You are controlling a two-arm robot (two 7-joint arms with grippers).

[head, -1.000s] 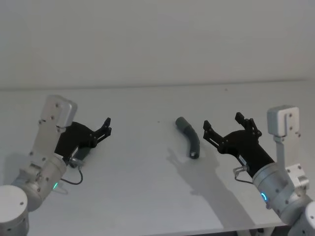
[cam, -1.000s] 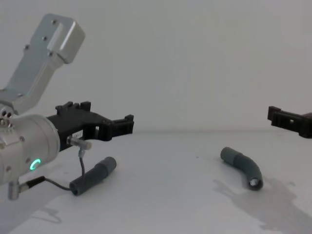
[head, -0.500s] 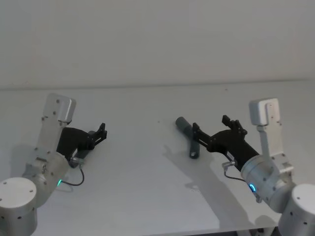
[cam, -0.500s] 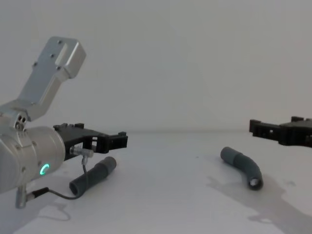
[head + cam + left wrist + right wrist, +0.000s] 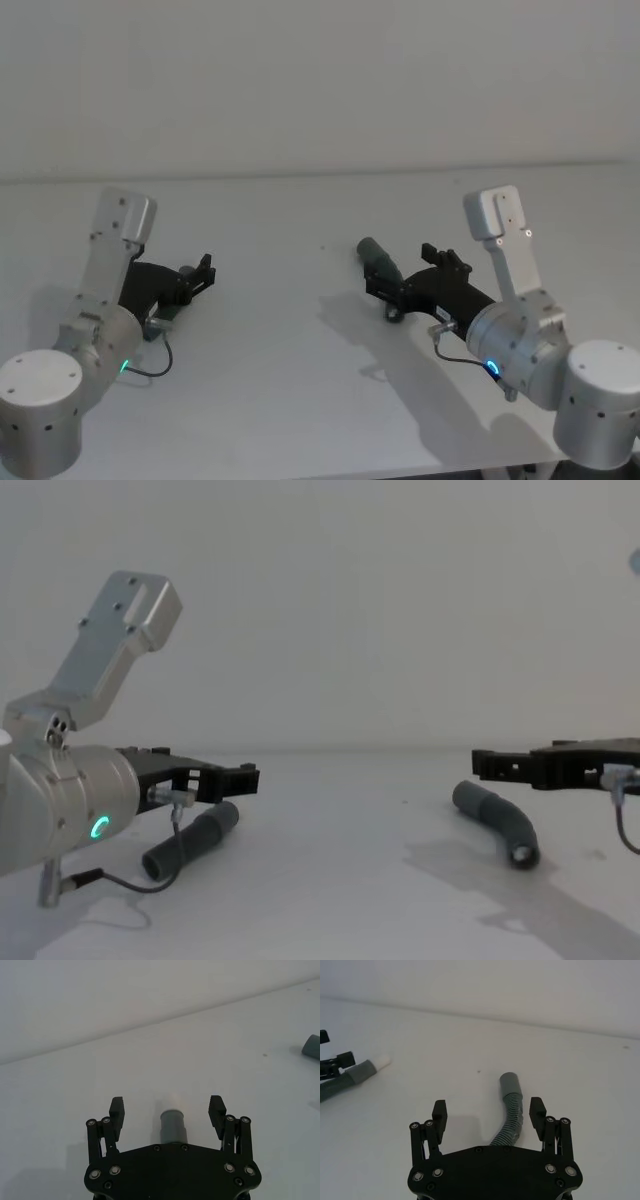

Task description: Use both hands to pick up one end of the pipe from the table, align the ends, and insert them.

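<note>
**Pipe in two halves, an open gripper at each**

The left gripper (image 5: 167,1105) is spread wide. The straight dark grey tube (image 5: 173,1127) lies in line with the gap, its grey end (image 5: 173,1099) just short of the fingertips. The right gripper (image 5: 488,1107) is equally spread around the ribbed bent tube (image 5: 511,1107), with the smooth grey collar (image 5: 510,1082) beyond. Both tubes rest on the white table (image 5: 300,390).

White matte table (image 5: 280,340), broad, spanning the full width of the head view. Behind it stands a plain pale grey wall (image 5: 320,80); the two meet in a straight seam, slightly tilted in the head view. Light is even and diffuse. Soft grey shadows (image 5: 400,360) lie on the tabletop. Two small dark specks (image 5: 322,247) mark the surface. The table's near edge shows at the head view's lower right.
</note>
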